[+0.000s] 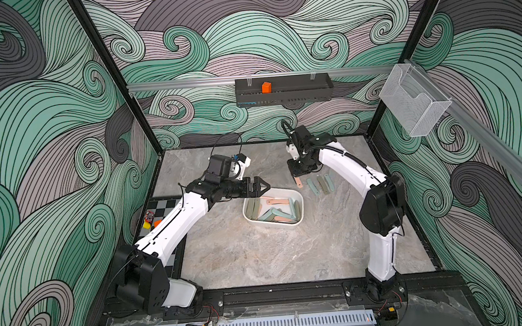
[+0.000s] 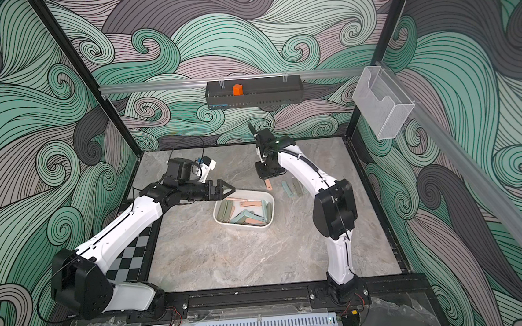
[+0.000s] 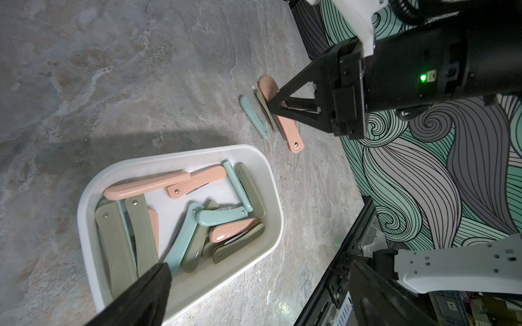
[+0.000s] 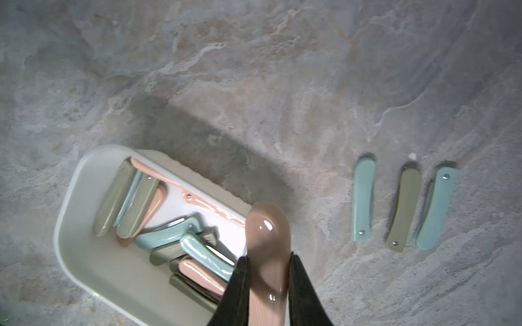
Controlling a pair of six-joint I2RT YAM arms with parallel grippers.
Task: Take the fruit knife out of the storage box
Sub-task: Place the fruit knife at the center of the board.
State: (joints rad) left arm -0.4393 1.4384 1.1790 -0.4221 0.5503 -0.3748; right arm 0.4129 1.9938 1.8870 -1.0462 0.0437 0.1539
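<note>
Currently three knives [image 4: 404,209] on table [image 4: 254,70]; pink knife [image 4: 267,231] in right claw [image 4: 268,256].

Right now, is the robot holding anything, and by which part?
The right gripper pinches a pink knife by its sides; the left gripper holds nothing.

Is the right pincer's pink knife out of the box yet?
Out: right pincer holds the pink knife over table, beside the storage box.
</note>
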